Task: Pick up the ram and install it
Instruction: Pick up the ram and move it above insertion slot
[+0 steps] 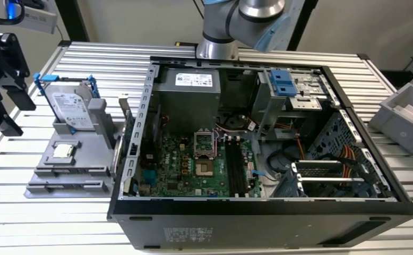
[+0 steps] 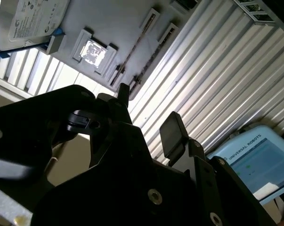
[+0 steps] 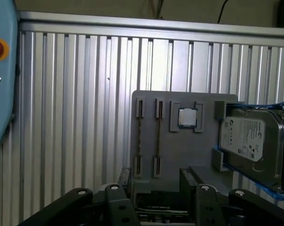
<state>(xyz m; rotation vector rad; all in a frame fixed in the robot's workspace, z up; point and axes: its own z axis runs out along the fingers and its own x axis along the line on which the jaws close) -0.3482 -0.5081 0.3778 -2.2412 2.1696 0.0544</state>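
Note:
The ram [image 3: 158, 136] is a thin stick standing on edge in a slot of the grey holder [image 3: 179, 150]; a second like stick [image 3: 140, 136] stands in the slot beside it. In the second wrist view the ram [image 2: 153, 59] lies beyond my fingertips. My gripper [image 3: 156, 176] is open and empty, hovering off the holder's slot end, apart from both sticks. In the exterior view the gripper [image 1: 14, 109] hangs at the left of the holder [image 1: 68, 175]. The long black motherboard slots [image 1: 235, 164] lie inside the open case [image 1: 263, 207].
A hard drive in a blue frame [image 1: 72, 109] and a small square processor chip [image 1: 62, 151] sit on the same holder. A grey bin [image 1: 405, 119] stands at the exterior view's right. A blue pendant [image 2: 255, 160] lies on the ribbed metal table [image 1: 51, 223].

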